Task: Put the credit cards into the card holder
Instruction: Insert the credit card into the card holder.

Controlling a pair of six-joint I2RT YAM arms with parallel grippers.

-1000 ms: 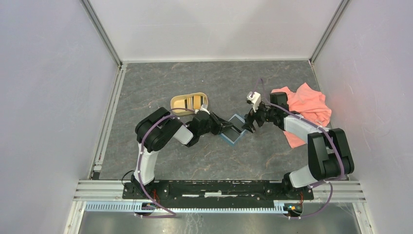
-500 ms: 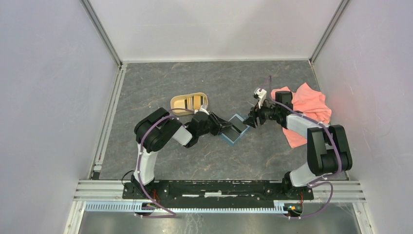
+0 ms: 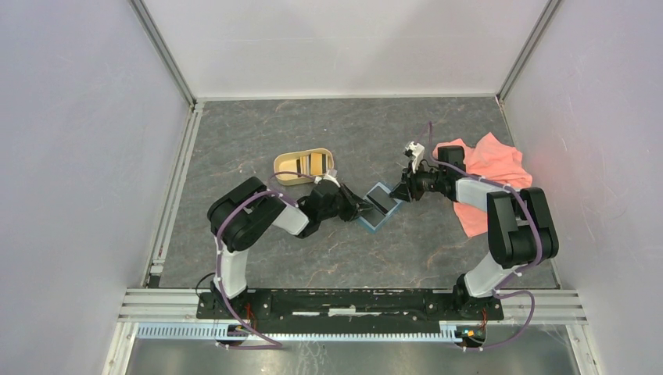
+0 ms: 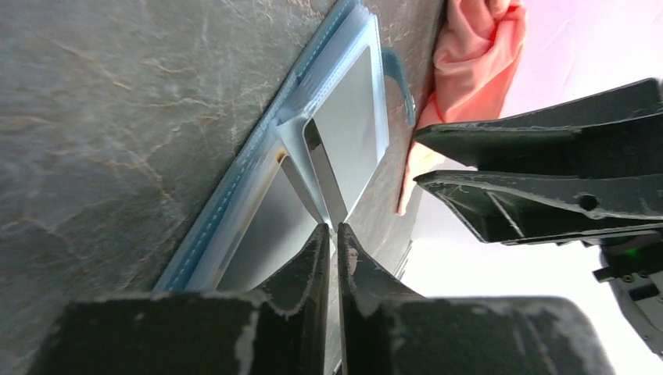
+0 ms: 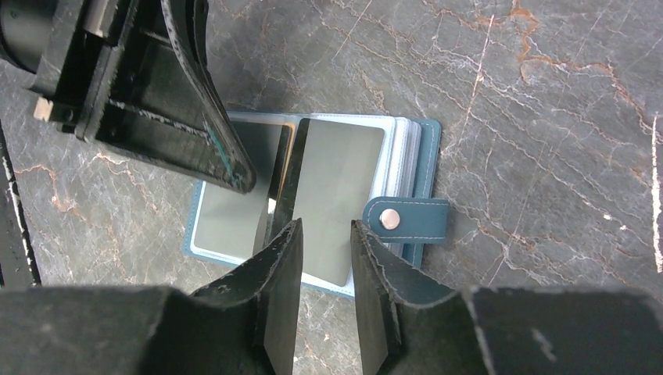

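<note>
From above, my own wrists cover much of the card holder (image 3: 375,215), and I cannot make out how far the dark card (image 5: 283,176) sits in a sleeve. My left gripper (image 4: 330,234) is pressed nearly together, holding nothing. My right gripper (image 5: 322,234) hangs just over the open pages, fingers partly spread with nothing between them. The holder is teal and lies open mid-table, with pale clear sleeves and a snap strap (image 5: 406,215) (unfastened, sticking out sideways). More cards (image 3: 313,163), dark and gold, lie in the tan tray (image 3: 291,167) beyond my left arm. A pink cloth (image 3: 496,168) is bunched beside my right arm.
</note>
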